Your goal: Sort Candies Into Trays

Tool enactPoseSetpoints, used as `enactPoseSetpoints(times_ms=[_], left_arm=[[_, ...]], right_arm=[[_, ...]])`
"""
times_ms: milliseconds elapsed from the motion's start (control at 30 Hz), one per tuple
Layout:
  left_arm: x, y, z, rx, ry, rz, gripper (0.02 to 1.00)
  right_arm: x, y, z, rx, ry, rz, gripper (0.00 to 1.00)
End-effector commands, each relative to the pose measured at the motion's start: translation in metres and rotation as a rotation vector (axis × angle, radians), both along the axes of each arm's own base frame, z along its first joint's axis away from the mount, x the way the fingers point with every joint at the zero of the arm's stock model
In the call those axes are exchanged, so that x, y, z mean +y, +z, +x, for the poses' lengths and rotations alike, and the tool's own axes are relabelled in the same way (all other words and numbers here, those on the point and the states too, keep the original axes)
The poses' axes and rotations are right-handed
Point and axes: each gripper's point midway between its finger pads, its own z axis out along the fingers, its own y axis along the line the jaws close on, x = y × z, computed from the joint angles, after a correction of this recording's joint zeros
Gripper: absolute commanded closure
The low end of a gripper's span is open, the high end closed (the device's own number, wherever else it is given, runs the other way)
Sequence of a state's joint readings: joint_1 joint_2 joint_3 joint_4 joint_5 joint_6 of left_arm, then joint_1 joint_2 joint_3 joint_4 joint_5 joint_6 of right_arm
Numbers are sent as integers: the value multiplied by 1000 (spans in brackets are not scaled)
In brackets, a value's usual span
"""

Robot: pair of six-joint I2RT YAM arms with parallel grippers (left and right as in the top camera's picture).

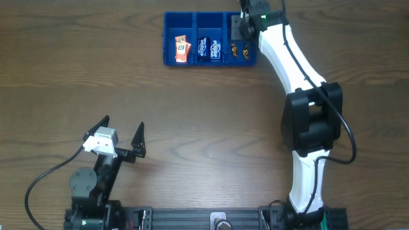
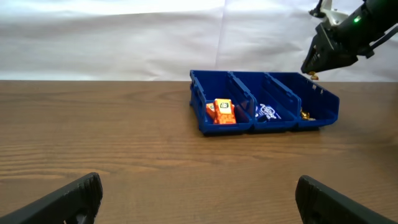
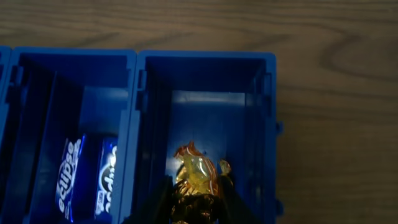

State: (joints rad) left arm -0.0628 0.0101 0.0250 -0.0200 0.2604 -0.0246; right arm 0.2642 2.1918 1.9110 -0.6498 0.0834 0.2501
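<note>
The wooden table [image 1: 204, 115] spreads under everything, its far edge meeting a pale backdrop in the left wrist view. The right arm [image 1: 287, 57], white with black joints, stretches from its base up to the table's far side, and its upper end is cut off by the top view's edge. The left arm [image 1: 96, 179] stands folded low near its own base, well apart from the work.

A blue three-compartment tray [image 1: 166, 38] sits at the far middle of the table. The left gripper [image 1: 124, 121] is spread wide with nothing between its fingers. The right gripper [image 2: 312, 68] hangs above the tray's right compartment, pinched narrow on a gold-wrapped candy [image 3: 198, 177]; its fingers are mostly cropped in its own wrist view, and the candy hides the floor beneath it.

Orange packets [image 1: 182, 50] lie in the left compartment and blue packets [image 1: 209, 48] in the middle one. Small gold candies [image 1: 239, 50] lie in the right compartment, too small to count surely.
</note>
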Motion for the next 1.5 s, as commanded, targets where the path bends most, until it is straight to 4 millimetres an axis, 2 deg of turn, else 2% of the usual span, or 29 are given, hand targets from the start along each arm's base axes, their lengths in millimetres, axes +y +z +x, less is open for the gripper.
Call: enactPoseSetpoints(times_ms=[33, 100, 200, 233, 267, 467, 533, 633, 833, 933, 1000, 1100, 1200, 1300, 1367, 1500], left_arm=[[-3, -16, -1, 42, -19, 15, 20], [-3, -16, -1, 42, -19, 15, 20], [-3, -16, -1, 42, -19, 15, 23], [-3, -16, -1, 42, -19, 15, 20], [-3, -16, -1, 42, -19, 15, 20], [-3, -16, -1, 42, -19, 15, 20], [-3, -16, -1, 42, -19, 15, 20], [-3, -16, -1, 42, -19, 15, 20], [-3, -16, -1, 42, -19, 15, 20], [-3, -16, -1, 42, -18, 15, 20], [-3, -16, -1, 42, -19, 15, 23], [-3, -16, -1, 42, -19, 15, 20], [-3, -16, -1, 42, -19, 15, 20], [-3, -16, -1, 42, -19, 15, 20], [-3, -16, -1, 42, -19, 15, 23], [-3, -16, -1, 42, -19, 15, 20]], right_arm=[[10, 8, 5, -31, 1, 5, 807], [12, 7, 5, -30, 5, 5, 652], [13, 7, 4, -27, 7, 4, 128], [13, 7, 4, -27, 7, 4, 23], [13, 7, 4, -27, 7, 4, 1], [11, 17, 0, -31, 5, 5, 3], [1, 32, -4, -44, -19, -16, 3], [-23, 67, -15, -73, -71, -54, 3], [-67, 161, -59, -173, -69, -118, 3], [-84, 200, -90, -228, -70, -135, 3], [-96, 219, -113, -270, -84, -143, 3], [-111, 235, -152, -331, -106, -143, 3], [-124, 236, -191, -377, -128, -135, 3], [-136, 224, -228, -418, -150, -126, 3], [-143, 208, -251, -447, -165, -114, 3], [-153, 176, -282, -508, -195, -99, 3]])
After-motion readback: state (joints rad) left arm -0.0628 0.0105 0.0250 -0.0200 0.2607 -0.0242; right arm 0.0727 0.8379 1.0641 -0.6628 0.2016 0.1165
